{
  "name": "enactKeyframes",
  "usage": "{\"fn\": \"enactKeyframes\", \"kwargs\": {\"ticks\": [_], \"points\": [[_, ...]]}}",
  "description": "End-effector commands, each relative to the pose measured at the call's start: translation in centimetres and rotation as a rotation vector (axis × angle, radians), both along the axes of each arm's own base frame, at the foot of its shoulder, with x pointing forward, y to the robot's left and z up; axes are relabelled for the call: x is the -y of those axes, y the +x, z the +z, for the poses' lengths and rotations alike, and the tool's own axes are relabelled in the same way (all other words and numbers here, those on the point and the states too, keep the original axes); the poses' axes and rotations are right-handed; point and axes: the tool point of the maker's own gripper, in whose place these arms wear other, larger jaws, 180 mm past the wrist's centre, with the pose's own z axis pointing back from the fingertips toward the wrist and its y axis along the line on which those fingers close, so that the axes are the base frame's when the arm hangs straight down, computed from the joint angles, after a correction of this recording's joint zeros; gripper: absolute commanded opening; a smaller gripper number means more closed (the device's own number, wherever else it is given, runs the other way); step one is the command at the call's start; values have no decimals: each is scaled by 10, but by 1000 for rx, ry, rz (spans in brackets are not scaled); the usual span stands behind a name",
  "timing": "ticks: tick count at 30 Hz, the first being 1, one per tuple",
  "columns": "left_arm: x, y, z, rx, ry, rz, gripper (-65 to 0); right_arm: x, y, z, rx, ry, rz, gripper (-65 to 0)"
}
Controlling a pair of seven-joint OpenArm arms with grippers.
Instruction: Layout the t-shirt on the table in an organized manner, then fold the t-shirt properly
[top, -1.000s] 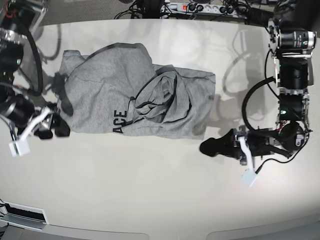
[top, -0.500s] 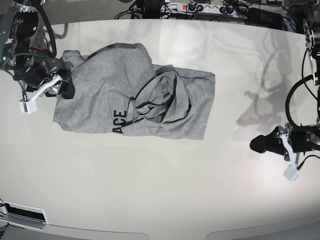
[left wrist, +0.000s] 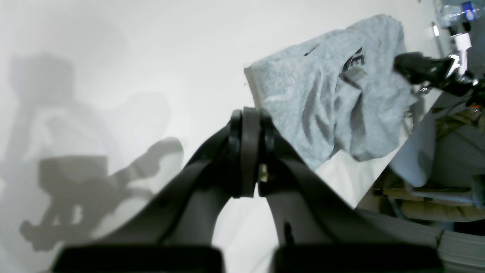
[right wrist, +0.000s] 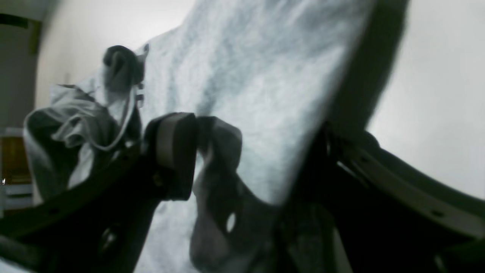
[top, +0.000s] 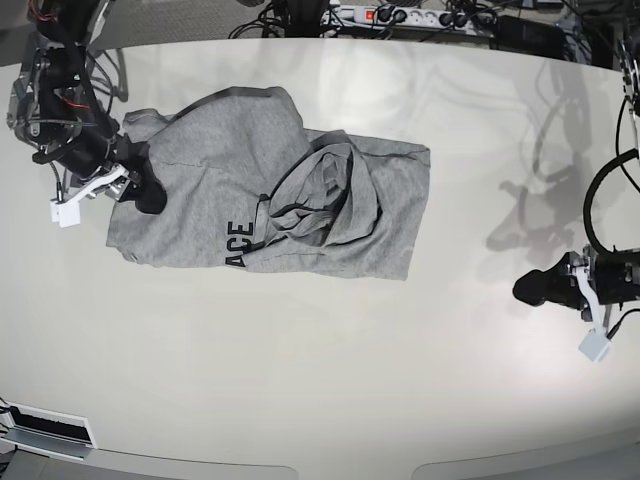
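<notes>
Held above the near right part of the table (top: 330,380), the left gripper (top: 528,290) has its two fingers (left wrist: 248,151) pressed together with nothing between them. It hangs well apart from the t-shirt (top: 270,190), over bare table surface, and its shadow falls on the table just beyond it.

Farther in, the grey t-shirt lies crumpled on the far left half of the table. It is not flat: a folded bunch of cloth sits on its middle, and the black letters "ACE" (top: 238,245) show near its near edge. Its right part ends in a rather straight edge, while its left part is rounded and uneven.

At the left side of the shirt is the right gripper (top: 142,190). Its fingers (right wrist: 176,151) stand wide apart, with grey cloth of the shirt between them, but they are not clamped on it. Beyond the far edge of the table a power strip (top: 400,15) and cables are seen.
</notes>
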Motion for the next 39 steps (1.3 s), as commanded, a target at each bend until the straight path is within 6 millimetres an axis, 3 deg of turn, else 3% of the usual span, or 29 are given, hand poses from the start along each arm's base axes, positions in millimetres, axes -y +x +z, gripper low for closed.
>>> {"fn": "enactKeyframes", "kwargs": {"ticks": [1,2,5,10,18,24,27,32,39], "points": [[-5,12,21,65,-15,11,-650,2,0,2,-6,-8,15,-292],[-5,12,21,65,-15,12,-650,2,3,4,3,-4,11,-359],[-5,12,21,67,-16,13,-650,5,12,14,13,-3,39,-650],[-5,12,21,68,-16,13,-650,5,29,57,84,-43,145,-650],[-5,12,21,67,-16,13,-650,45,36,114,193,-456,236,-650],[-5,12,21,67,-16,13,-650,48,32,160,283,-661,234,-650],[-5,12,21,67,-16,13,-650,28,29,190,381,-665,219,-650],[-5,10,19,61,-16,13,-650,-28,21,228,564,-523,236,-650],[-4,11,21,68,-28,15,-650,-109,16,223,613,-339,357,-650]]}}
